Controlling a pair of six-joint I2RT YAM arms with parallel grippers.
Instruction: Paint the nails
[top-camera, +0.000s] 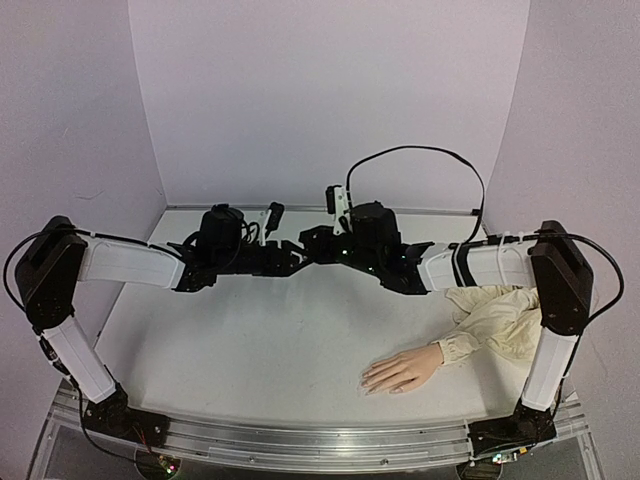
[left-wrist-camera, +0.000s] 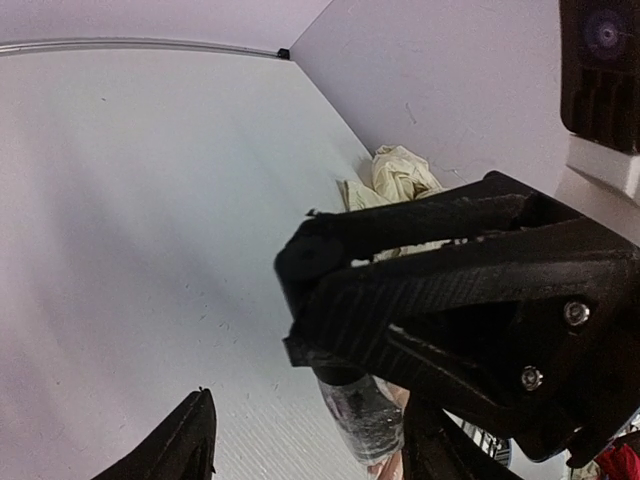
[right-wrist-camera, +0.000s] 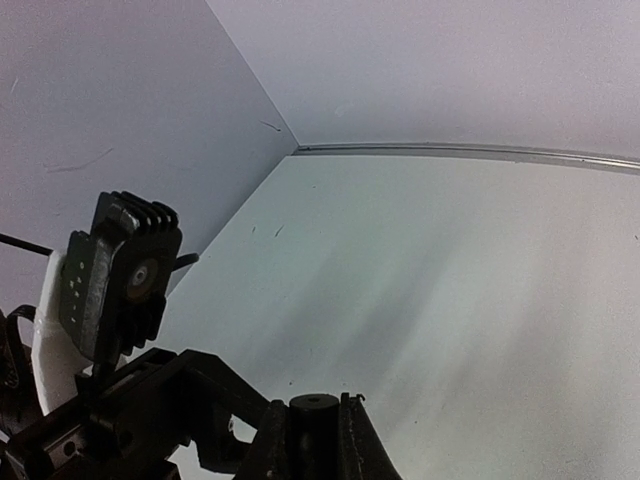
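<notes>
Black left gripper (top-camera: 294, 262) faces right gripper (top-camera: 310, 244) holding bottle (left-wrist-camera: 362, 415).

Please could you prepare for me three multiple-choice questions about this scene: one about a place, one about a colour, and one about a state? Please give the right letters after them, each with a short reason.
1. Where does the mannequin hand lie?
A. beside the left arm's base
B. on the table near the right arm's base
C. against the far wall

2. What colour is the sleeve on the mannequin hand?
A. cream
B. blue
C. black

3. In what state is the right pincer?
A. wide open and empty
B. shut on a small bottle
C. resting on the mannequin hand

Answers:
1 B, as the mannequin hand lies flat close to the right arm's base.
2 A, as the sleeve is a pale cream cloth.
3 B, as the left wrist view shows the right pincer closed, with the small bottle held in it.
</notes>
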